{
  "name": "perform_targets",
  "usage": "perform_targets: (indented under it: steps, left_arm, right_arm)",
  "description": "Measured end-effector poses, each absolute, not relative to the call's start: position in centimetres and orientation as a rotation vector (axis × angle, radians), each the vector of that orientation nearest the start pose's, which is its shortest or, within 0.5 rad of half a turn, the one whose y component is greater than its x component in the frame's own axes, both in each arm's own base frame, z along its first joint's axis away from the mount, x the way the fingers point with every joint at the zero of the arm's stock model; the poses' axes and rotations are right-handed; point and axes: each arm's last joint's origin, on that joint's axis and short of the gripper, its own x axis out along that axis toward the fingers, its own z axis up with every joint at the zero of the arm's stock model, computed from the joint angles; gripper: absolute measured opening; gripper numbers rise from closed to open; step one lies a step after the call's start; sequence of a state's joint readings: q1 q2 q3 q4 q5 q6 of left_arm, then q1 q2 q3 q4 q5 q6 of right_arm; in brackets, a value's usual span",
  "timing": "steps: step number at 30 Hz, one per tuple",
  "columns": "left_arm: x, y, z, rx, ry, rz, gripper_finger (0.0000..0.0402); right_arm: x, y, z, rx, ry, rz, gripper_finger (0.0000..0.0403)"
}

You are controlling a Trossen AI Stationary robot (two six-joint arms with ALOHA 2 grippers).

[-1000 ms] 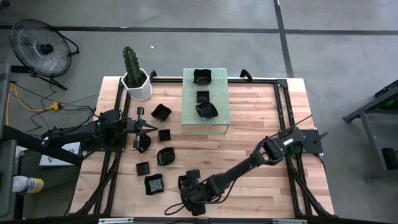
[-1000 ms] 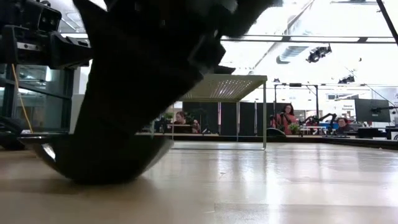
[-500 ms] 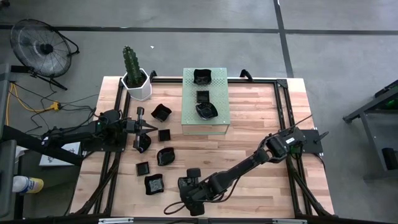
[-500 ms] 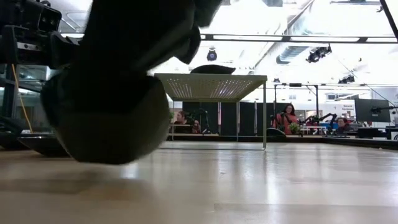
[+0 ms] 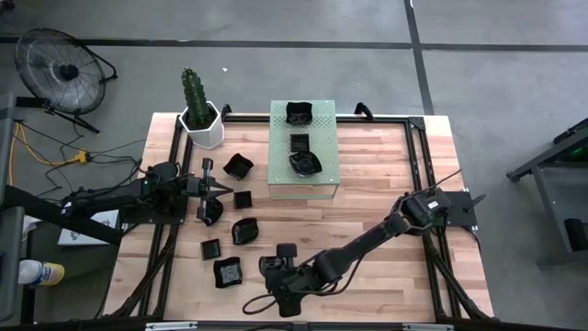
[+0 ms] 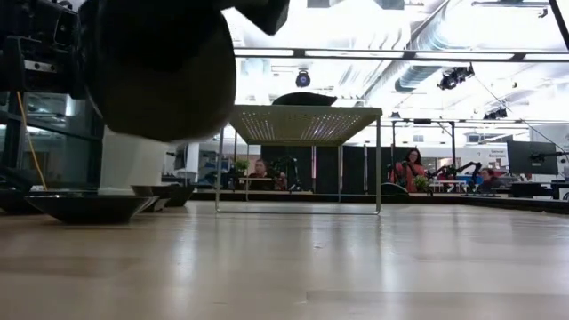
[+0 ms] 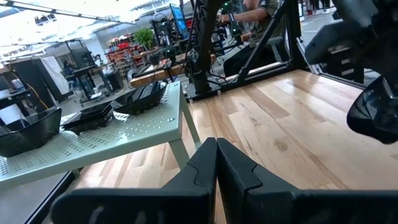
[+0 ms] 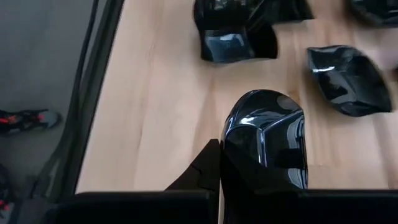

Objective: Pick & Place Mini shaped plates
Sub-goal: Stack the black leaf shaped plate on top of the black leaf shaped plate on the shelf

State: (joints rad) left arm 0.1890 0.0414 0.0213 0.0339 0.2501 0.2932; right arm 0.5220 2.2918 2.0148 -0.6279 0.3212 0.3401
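Right tool point(image 5: 269, 268) low over table point(image 5: 367, 202), gripping plate point(image 8: 266, 140)

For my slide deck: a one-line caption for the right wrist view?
Right gripper fingers shut on a glossy black mini plate, lifted above the wooden table.

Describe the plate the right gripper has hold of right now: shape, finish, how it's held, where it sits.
The held plate is small, glossy black, faceted, with a rounded rim, and looks like glazed ceramic or plastic. The right gripper is shut on its edge, near the table's front edge. In the low view it hangs clear above the wood. Nothing else touches it; other black dishes lie beyond.
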Motion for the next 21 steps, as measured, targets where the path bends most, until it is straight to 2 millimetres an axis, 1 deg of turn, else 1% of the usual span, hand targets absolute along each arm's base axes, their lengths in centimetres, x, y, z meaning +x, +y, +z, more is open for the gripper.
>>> perform_targets:
  steps: [7,12,17,21]
  left_arm:
    - [9.8,1.1,17.1,0.296,-0.023,-0.059,0.0003]
    - [9.8,1.1,17.1,0.296,-0.023,-0.059,0.0003]
    - [9.8,1.1,17.1,0.296,-0.023,-0.058,0.0003]
    - [9.8,1.1,17.1,0.296,-0.023,-0.059,0.0003]
  right_arm:
    - [43.6,23.6,23.7,-0.093,0.814,-0.022,0.0003]
    - [43.1,23.0,25.2,-0.155,0.797,-0.046,0.0003]
    - [42.4,21.7,27.3,-0.216,0.782,-0.089,0.0002]
    - [41.8,19.8,29.7,-0.251,0.760,-0.137,0.0005]
